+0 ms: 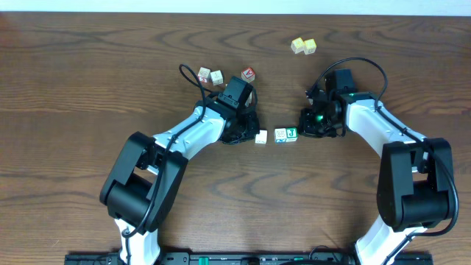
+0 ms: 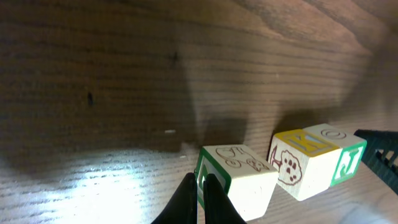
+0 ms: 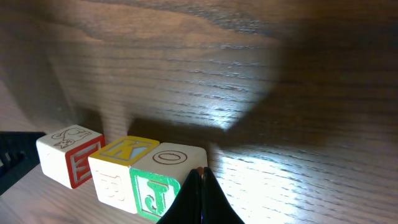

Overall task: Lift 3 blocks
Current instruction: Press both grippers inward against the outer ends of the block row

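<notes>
Overhead view: the three blocks lie in a short row on the bench [image 1: 88, 81]. We take the yellow-topped block [image 1: 280, 135] as the landmark. The green J block [image 1: 291, 133] touches it on the side of the right arm. The plain white block [image 1: 261, 137] lies on its other side, with a thin gap between them.

The left claw [image 2: 199, 196] is pressed together and pinches nothing. Its tip seems to rest against the outer face of the white block. The right claw [image 3: 200, 190] is also pressed together and empty, and its tip meets the outer edge of the J block.

We judge that the plan is to squeeze the row from both ends and raise it. Several things can fail here:

- Each tip is narrow, so a block can turn around it.
- The white block sits a little turned against the landmark block, so the closing push may make the row bend and throw the middle block out.
- If one arm rises faster, or the pressure becomes weak, the middle block probably slips down to the bench.
</notes>
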Tool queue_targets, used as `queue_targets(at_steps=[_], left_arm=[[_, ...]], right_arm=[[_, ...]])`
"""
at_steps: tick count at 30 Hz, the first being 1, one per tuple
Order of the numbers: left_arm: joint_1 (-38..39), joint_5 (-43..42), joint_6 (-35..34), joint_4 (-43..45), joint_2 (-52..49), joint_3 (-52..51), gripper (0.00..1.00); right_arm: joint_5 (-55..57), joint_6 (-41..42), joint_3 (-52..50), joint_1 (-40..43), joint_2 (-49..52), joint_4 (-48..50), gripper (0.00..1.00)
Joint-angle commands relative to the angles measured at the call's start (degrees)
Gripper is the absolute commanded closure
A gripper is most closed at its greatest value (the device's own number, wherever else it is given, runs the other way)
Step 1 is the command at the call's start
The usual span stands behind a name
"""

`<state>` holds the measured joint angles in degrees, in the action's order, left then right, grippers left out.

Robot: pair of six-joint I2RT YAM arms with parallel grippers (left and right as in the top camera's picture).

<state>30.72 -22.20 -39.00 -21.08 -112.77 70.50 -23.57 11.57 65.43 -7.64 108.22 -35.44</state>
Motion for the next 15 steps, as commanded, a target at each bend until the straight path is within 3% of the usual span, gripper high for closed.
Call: queue_targets(at_steps=[1, 15], left_arm=[[0.6, -0.3, -0.8, 0.5, -1.9, -0.4, 0.93], [0.6, -0.3, -2.3, 2.5, -2.1, -0.4, 0.93]], right_arm=[[-0.3, 0.6, 0.0, -0.7, -0.2, -0.2, 0.99], [-0.3, 0.6, 0.0, -0.7, -0.2, -1.0, 0.99]])
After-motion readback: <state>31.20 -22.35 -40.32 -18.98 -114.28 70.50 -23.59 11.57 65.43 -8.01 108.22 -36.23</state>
